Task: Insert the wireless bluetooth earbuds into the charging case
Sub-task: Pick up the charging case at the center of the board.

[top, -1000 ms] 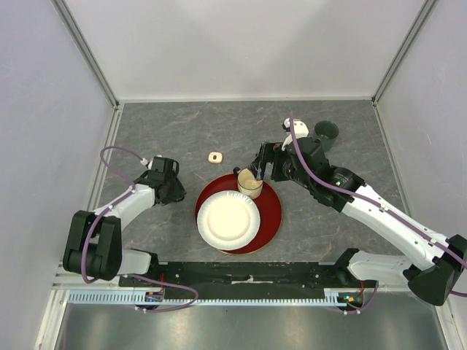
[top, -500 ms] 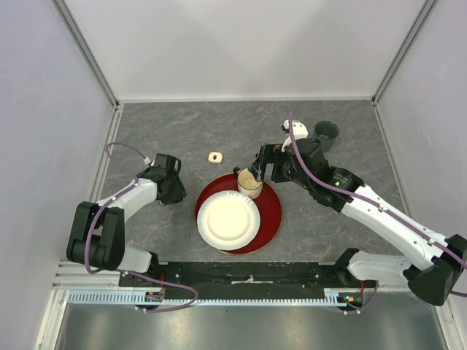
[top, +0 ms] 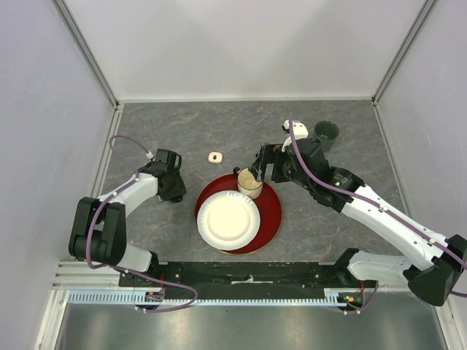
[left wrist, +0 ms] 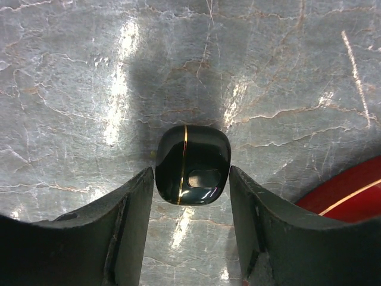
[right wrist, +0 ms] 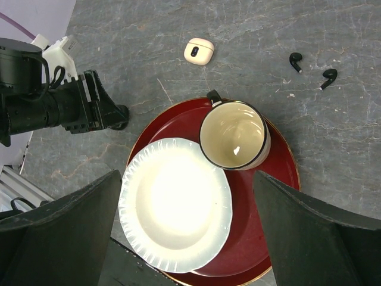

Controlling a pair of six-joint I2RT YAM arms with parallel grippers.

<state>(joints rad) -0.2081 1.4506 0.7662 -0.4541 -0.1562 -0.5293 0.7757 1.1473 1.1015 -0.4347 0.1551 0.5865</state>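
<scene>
Earbuds [right wrist: 296, 61], two black ones, lie loose on the grey marbled table [top: 160, 124] that fills my overhead feed. A round red tray [top: 271, 219] sits between the arms. It carries a white paper plate [top: 228, 221] on its near half and an upright cream cup [right wrist: 233, 136] at its far edge, handle pointing away. A dark cup [top: 325, 133] stands apart at the far right, beside the right arm.

My right gripper [right wrist: 187, 174] hangs over the tray, fingers spread wide with nothing between them. My left gripper [left wrist: 190, 176] is down at the table left of the tray, one finger on each side of a closed black charging case [left wrist: 193, 152] resting on the surface. The fingers sit so close to its sides that I cannot tell whether they press it.

A closed white charging case [right wrist: 199, 51] lies on bare table beyond the tray. The black pair lies beyond the cup, well apart from both cases, the second earbud [right wrist: 328, 77] near the first.
</scene>
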